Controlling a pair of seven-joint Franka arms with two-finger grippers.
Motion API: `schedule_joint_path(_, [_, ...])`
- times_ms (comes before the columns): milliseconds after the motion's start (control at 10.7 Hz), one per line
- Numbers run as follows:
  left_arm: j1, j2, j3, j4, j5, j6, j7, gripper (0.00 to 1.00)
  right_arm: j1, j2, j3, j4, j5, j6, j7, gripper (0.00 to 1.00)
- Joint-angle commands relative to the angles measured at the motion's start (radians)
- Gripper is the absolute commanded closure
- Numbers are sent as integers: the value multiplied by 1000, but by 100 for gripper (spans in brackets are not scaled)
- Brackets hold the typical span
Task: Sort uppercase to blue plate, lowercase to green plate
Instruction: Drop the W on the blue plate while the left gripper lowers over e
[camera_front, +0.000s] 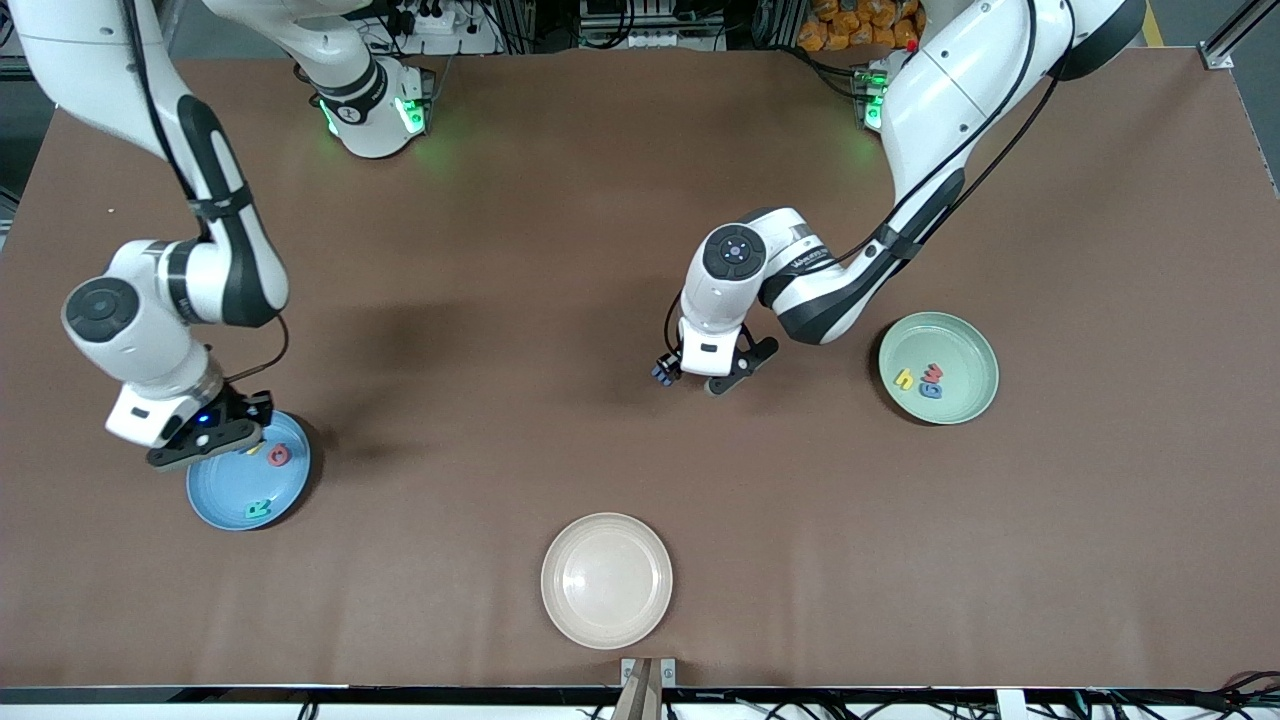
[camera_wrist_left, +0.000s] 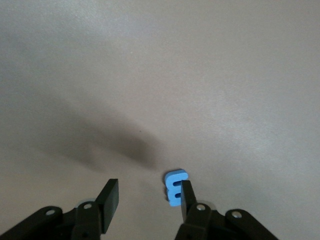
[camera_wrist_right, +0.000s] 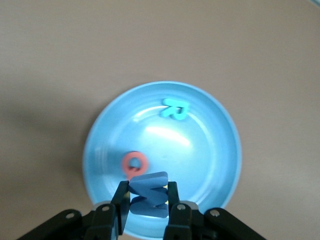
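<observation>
Letting go of a blue M (camera_wrist_right: 148, 195) between its fingers, the right gripper (camera_front: 205, 440) hangs over the blue plate (camera_front: 225, 505), where a red Q (camera_front: 278, 456) and teal R (camera_front: 259, 509) already lie, so the capital looks ready to drop in with them. Over bare table near the middle, the left gripper (camera_wrist_left: 147, 200) stands spread, a small blue m (camera_wrist_left: 175, 187) below one finger, apparently lining up a grasp. Three lowercase letters sit in the green plate (camera_front: 975, 350). A cream plate (camera_front: 606, 580) sits nearest the camera.

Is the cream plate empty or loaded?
Empty. The cream plate shows only bare surface in the front view; letters lie in the blue plate and green plate.
</observation>
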Motion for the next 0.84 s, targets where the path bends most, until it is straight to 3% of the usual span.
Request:
schedule_joint_path(0, [-79, 33, 60, 58, -13, 7, -33, 42, -27, 41, 8, 59, -10, -10, -29, 8])
schedule_joint_path(94, [-139, 33, 113, 72, -17, 7, -60, 43, -28, 41, 8, 60, -9, -9, -29, 0])
schedule_joint_path(187, [-191, 33, 159, 84, -19, 7, -86, 42, -28, 41, 9, 65, -9, -12, -28, 0])
schedule_joint_path(468, [-202, 44, 174, 99, -22, 7, -103, 44, -21, 25, 9, 67, -6, -50, -25, 0])
schedule_joint_path(749, [-207, 79, 174, 151, -24, 7, -110, 44, -24, -42, 17, 73, 91, -263, 44, 0])
